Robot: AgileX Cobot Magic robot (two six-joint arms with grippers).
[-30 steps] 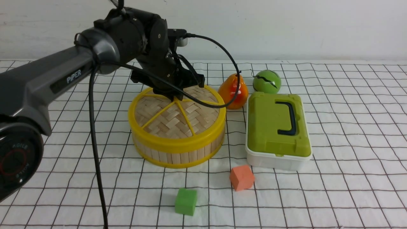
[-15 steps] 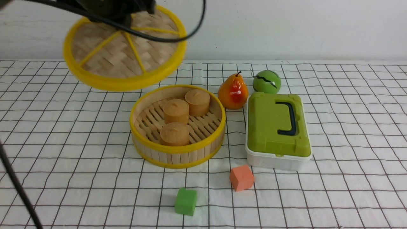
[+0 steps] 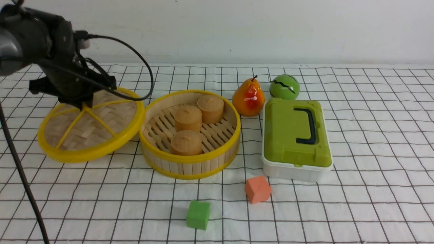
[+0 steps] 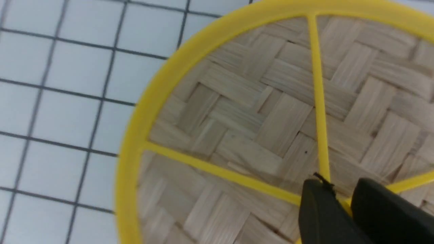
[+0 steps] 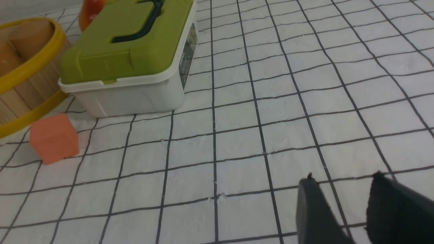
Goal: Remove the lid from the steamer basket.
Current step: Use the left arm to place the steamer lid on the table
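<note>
The lid [image 3: 98, 130], a woven bamboo disc with a yellow rim and spokes, sits low over the cloth just left of the steamer basket [image 3: 190, 159], its right edge against the basket's rim. My left gripper [image 3: 83, 104] is shut on the lid's yellow hub where the spokes meet. In the left wrist view the two black fingers [image 4: 317, 206] of the left gripper [image 4: 342, 193] pinch that hub on the lid [image 4: 237, 101]. The basket stands uncovered with three brown cylinders [image 3: 188, 118] on its slatted floor. My right gripper [image 5: 342, 181] hovers open over bare cloth, far from the basket [image 5: 30, 54].
A white box with a green lid [image 3: 296, 135] stands right of the basket. Behind it are a pear [image 3: 248, 98] and a green ball [image 3: 284, 87]. An orange cube [image 3: 257, 189] and a green cube [image 3: 198, 214] lie in front. My left arm's cable [image 3: 20, 169] hangs at the left.
My left gripper lifted the lid off the basket, swung it up and to the left, then lowered it beside the basket. The basket's contents are now exposed.
</note>
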